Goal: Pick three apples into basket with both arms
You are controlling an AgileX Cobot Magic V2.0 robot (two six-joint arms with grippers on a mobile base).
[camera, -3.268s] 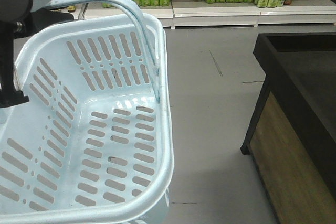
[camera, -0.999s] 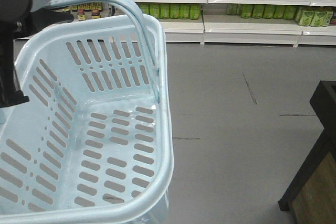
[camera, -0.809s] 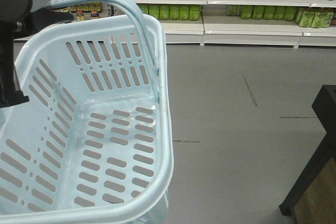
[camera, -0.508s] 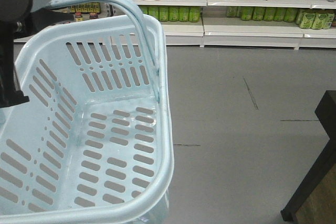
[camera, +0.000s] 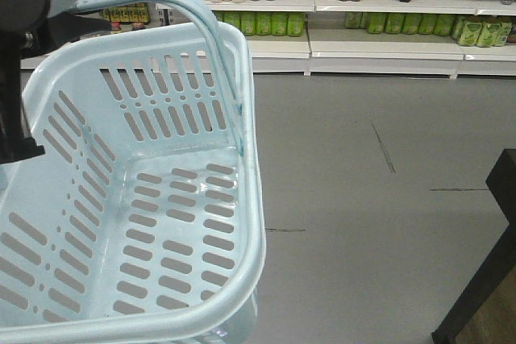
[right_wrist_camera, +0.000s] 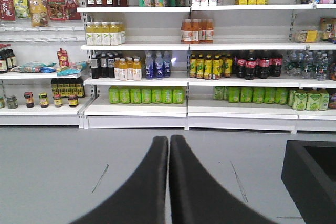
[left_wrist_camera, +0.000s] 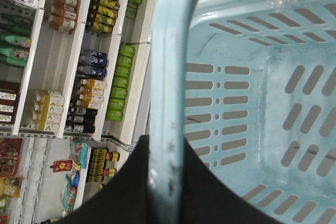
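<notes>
The light blue basket [camera: 255,199] hangs empty at the left of the front view, its slotted floor and walls bare. My left gripper [left_wrist_camera: 167,142] is shut on the basket's hoop handle [left_wrist_camera: 173,51], one black finger on each side of the bar. The left arm [camera: 20,54] shows as a black mass at the upper left, beside the handle [camera: 205,30]. My right gripper [right_wrist_camera: 168,139] is shut with nothing between its fingers, and it points over grey floor toward the shelves. No apples are in view.
White store shelves [camera: 363,6] stocked with bottled drinks run across the back, also seen straight ahead as shelves [right_wrist_camera: 157,51] in the right wrist view. A black counter corner [camera: 496,263] stands at the right edge, shown as a dark block [right_wrist_camera: 310,166]. Grey floor lies between.
The view has swung: the black counter slid right, nearly out of frame, and the drink shelves came further into view. The basket stays in the same place, held by the left gripper.
</notes>
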